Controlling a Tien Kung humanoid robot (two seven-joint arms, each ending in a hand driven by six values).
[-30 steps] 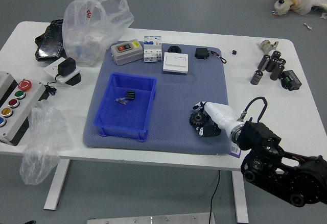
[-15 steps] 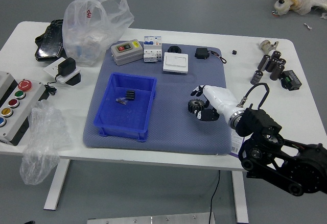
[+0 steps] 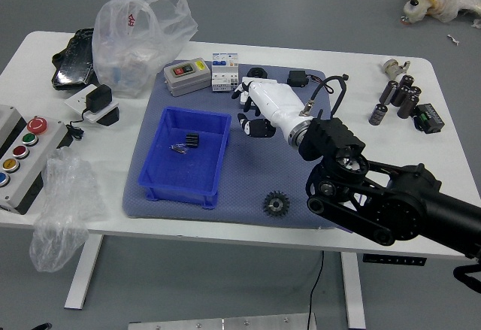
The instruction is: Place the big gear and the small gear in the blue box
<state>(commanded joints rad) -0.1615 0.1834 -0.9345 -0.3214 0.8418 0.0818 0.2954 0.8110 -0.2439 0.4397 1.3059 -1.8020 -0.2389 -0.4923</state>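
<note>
The right robot hand [image 3: 273, 104] has its fingers parted and holds nothing; it hangs over the mat [image 3: 248, 166], just right of the blue box's [image 3: 170, 174] far corner, pointing left and away. Its black arm [image 3: 398, 206] slants in from the right. A black gear [image 3: 276, 204] lies on the mat, right of the box's near end. A black block [image 3: 192, 140] sits inside the box.
</note>
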